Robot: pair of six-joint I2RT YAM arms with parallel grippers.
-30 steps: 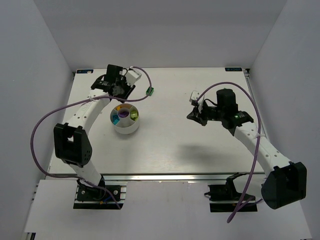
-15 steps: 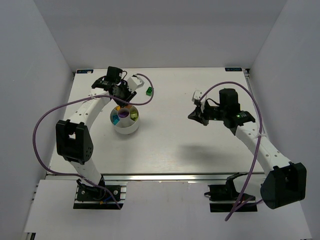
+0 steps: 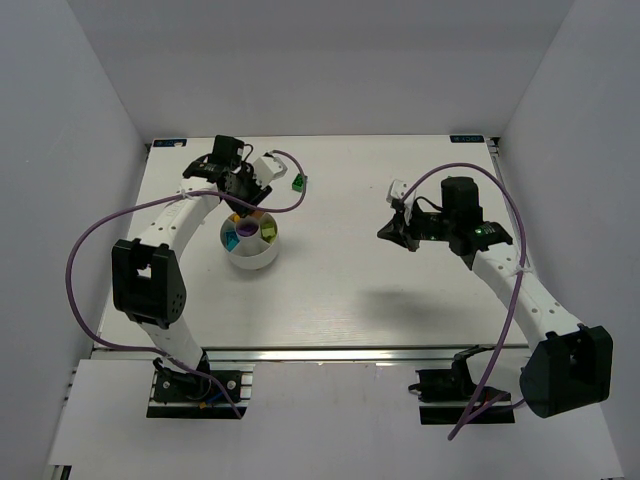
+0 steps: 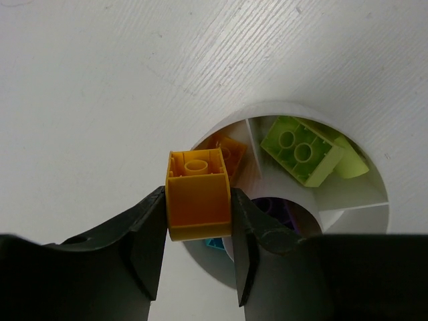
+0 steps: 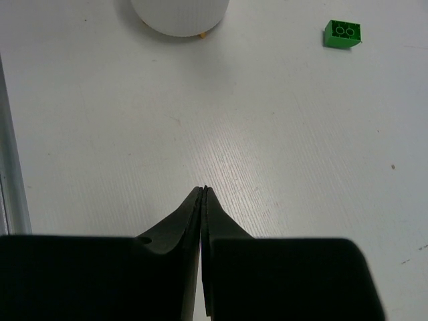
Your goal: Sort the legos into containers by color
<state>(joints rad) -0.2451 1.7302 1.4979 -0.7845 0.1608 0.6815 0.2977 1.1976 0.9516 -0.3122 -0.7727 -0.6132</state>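
My left gripper is shut on an orange lego and holds it just above the back-left rim of the white bowl. The compartment under it holds another orange lego. Other compartments hold lime-yellow legos, a purple one and a cyan one. From above, the left gripper sits at the bowl's far edge. A green lego lies on the table right of it, also seen as the green lego. My right gripper is shut and empty above bare table.
The right gripper hovers mid-right on the table, far from the bowl. Purple cables loop off both arms. White walls close in the table on three sides, and a metal rail runs along its near edge.
The left gripper has moved a little nearer, from behind the bowl to over its far rim, carrying the orange lego. The right arm has barely shifted.
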